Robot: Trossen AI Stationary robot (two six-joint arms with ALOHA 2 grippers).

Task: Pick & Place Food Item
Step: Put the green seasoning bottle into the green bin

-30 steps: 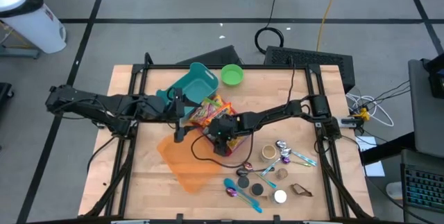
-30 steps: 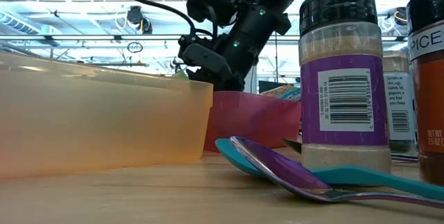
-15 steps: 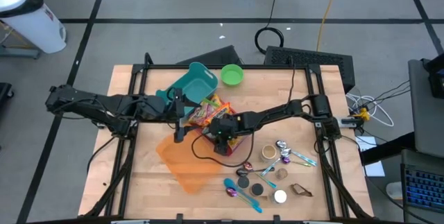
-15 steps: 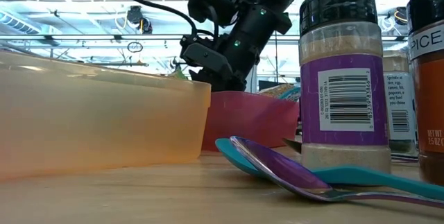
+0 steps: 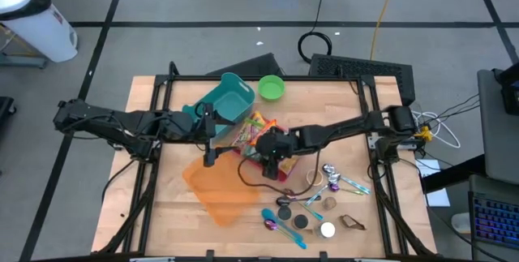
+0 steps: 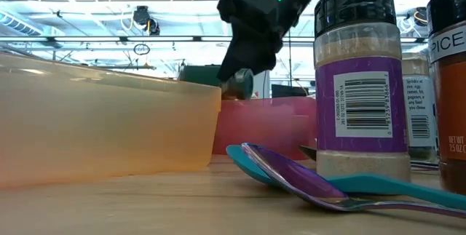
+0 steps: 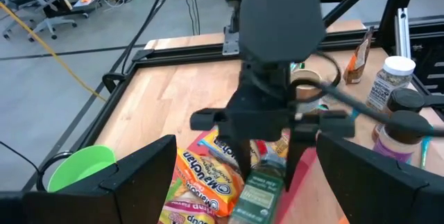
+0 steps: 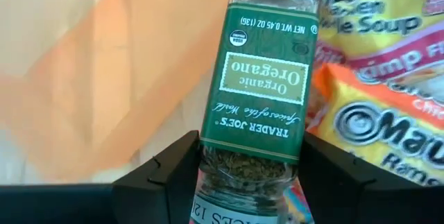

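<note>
Lifted clear since earlier: oregano jar, clamped in right gripper; left gripper wide open. Rigid, smooth glass; best gripped across flat sides.

Oregano jar cap end hidden between claw fingers.

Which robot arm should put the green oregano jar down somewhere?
The right one, probably. The right gripper already holds the oregano jar lifted above the pink bin and noodle packets. The left gripper is open with nothing in it, waiting beside the teal bin.
</note>
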